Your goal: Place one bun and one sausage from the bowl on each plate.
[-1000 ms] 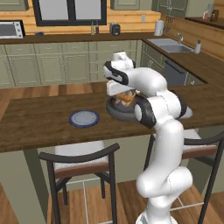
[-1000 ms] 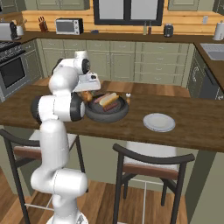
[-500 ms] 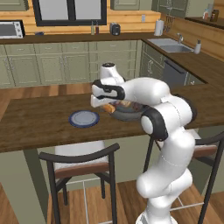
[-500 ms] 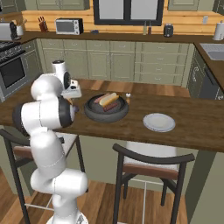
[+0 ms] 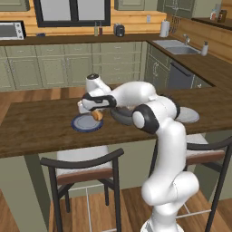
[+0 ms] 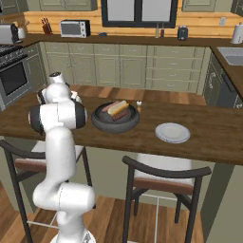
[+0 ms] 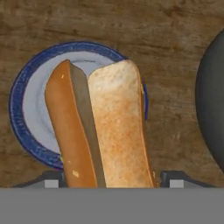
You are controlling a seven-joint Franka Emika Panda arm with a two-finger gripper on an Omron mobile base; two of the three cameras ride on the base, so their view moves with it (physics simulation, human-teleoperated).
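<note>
The gripper [image 5: 94, 112] clamps a bun [image 7: 103, 131] mid-frame above the plate [image 7: 26, 109]; light, soft bread, best pinched gently mid-length.

Open plate, crowded right side

The blue-rimmed plate [image 7: 26, 109] lies bare under the held bun [image 7: 103, 131], with open counter [image 5: 41, 131] on its left; the bowl [image 5: 122, 115] sits just beside it on the right.

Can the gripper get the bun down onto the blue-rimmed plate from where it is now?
Probably yes. The gripper holds the bun right over the plate, whose pale centre is bare, with nothing between them. The bowl sits off to one side, clear of the way down.
</note>
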